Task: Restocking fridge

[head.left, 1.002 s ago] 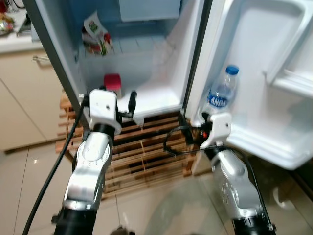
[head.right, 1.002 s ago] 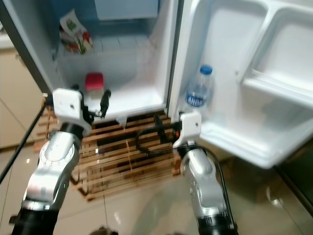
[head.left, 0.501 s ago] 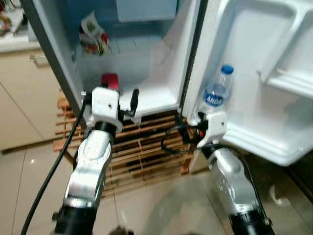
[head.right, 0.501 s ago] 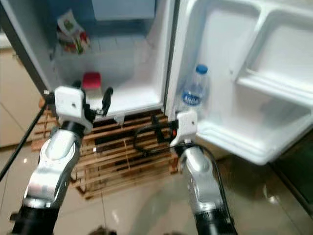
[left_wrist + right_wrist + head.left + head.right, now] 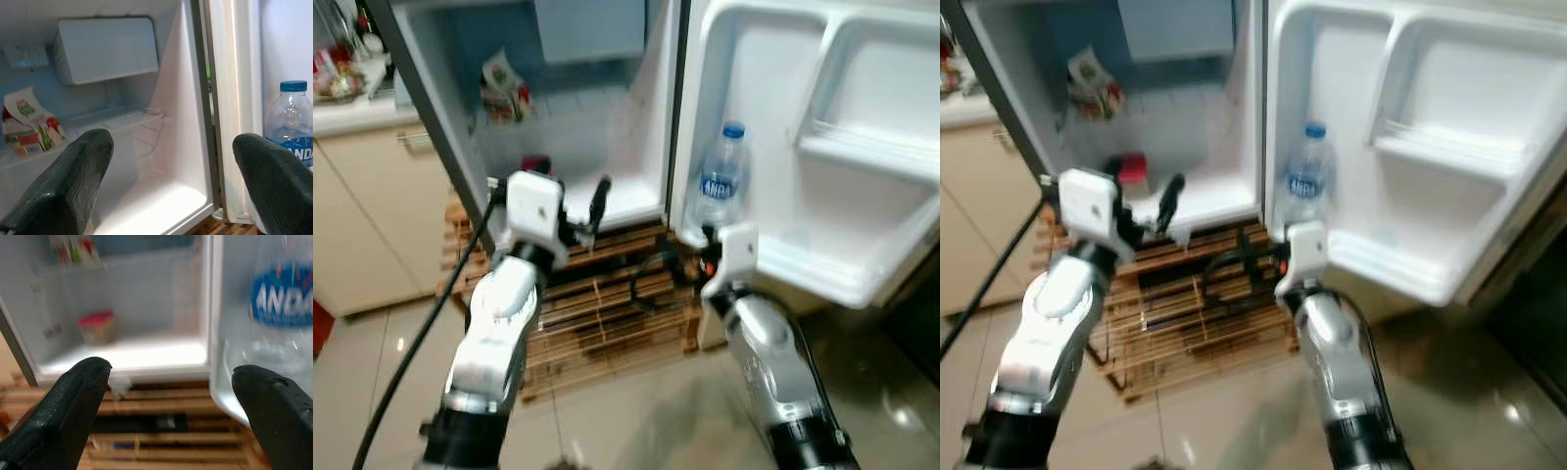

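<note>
Small fridge (image 5: pixel 636 147), door swung open to the right, standing on a slatted wooden pallet (image 5: pixel 597 313) over a glossy tiled floor (image 5: pixel 607 421). Cream cabinet (image 5: pixel 372 215) with a countertop at 9 to 10 o'clock of the fridge. Carton (image 5: pixel 502 86) with red and green print on the upper shelf, at 11 o'clock inside the compartment, leaning. Container with a red lid (image 5: pixel 1132 168) on the fridge floor at 8 o'clock inside the compartment, partly hidden in the left eye view behind the left arm's white wrist housing. Left gripper (image 5: pixel 171 181) raised before the open compartment, near its lower front edge, fingers (image 5: pixel 68 181) spread wide, nothing between them. Pale box (image 5: pixel 105 46) fixed at 12 o'clock in the compartment. Water bottle (image 5: pixel 720 186) with a blue cap and blue label, upright in the lowest door shelf (image 5: pixel 822 274), at its hinge end. Right gripper (image 5: pixel 171 411) low before the fridge's bottom edge, just beside the bottle, fingers (image 5: pixel 73 406) wide apart and empty. Upper door shelf (image 5: pixel 862 157) at 2 o'clock.
</note>
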Tool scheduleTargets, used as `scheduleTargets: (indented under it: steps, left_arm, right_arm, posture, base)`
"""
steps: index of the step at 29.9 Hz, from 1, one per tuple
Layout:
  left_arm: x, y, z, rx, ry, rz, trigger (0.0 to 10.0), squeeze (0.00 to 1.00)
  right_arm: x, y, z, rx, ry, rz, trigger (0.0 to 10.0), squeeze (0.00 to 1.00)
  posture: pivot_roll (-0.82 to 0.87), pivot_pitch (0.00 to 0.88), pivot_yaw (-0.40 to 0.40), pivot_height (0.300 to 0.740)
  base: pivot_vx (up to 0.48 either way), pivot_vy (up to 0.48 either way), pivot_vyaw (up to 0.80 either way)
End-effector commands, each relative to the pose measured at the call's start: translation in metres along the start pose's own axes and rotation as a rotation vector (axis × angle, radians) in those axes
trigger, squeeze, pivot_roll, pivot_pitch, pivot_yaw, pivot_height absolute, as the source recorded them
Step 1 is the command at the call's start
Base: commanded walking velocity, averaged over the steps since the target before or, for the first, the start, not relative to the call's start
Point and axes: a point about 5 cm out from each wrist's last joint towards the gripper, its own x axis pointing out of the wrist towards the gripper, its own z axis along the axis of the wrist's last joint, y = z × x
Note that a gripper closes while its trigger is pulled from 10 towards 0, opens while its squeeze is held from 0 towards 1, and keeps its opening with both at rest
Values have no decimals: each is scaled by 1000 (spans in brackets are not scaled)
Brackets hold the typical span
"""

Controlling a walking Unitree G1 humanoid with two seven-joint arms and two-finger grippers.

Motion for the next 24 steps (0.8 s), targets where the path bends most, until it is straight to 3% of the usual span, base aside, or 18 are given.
scheduleTargets:
  steps: [1, 6, 8, 11, 14, 15, 16, 18, 21, 24]
  left_arm:
    - [0, 3, 1, -4, -3, 2, 10000, 0]
    - [0, 5, -6, -77, 28, 39, 10000, 0]
    - [0, 5, -6, -77, 28, 39, 10000, 0]
    - [-1, 4, -9, -94, 37, 38, 10000, 0]
    - [-2, 4, -10, -102, 42, 36, 10000, 0]
    - [-3, 5, -12, -111, 47, 40, 10000, 0]
    - [-3, 5, -12, -111, 47, 40, 10000, 0]
    - [-6, 10, -17, -131, 64, 78, 10000, 0]
    - [-6, 11, -20, -115, 82, 83, 10000, 0]
    - [-10, 17, -37, -71, 165, 107, 10000, 0]
  right_arm:
    - [-6, 0, -12, -20, 48, 12, 10000, 0]
    - [-27, -14, -42, -79, 241, 21, 10000, 0]
    - [-27, -14, -42, -79, 241, 21, 10000, 0]
    - [-67, -35, -91, -142, 578, 25, 10000, 0]
    - [-82, -45, -105, -168, 675, -3, 10000, 0]
    - [-98, -60, -117, -176, 758, -81, 10000, 0]
    - [-98, -60, -117, -176, 758, -81, 10000, 0]
    - [-119, -90, -131, -283, 869, -299, 10000, 0]
    - [-115, -100, -125, -343, 845, -401, 10000, 0]
    - [-102, -131, -91, -481, 718, -578, 10000, 0]
  posture:
    - [-50, 0, 48, 740]
    - [-59, 0, 35, 740]
    - [-59, 0, 35, 740]
    - [-64, 0, 29, 740]
    - [-68, 0, 29, 740]
    - [-68, 0, 28, 740]
    - [-68, 0, 28, 740]
    - [-70, 0, 35, 740]
    - [-70, 0, 39, 740]
    - [-70, 0, 45, 740]
  base:
    - [0, -472, 0]
    - [0, -472, 0]
    - [0, -472, 0]
    - [0, -472, 0]
    - [0, -472, 0]
    - [0, -472, 0]
    - [0, -472, 0]
    - [0, 0, 0]
    - [0, 0, 0]
    - [0, 0, 0]
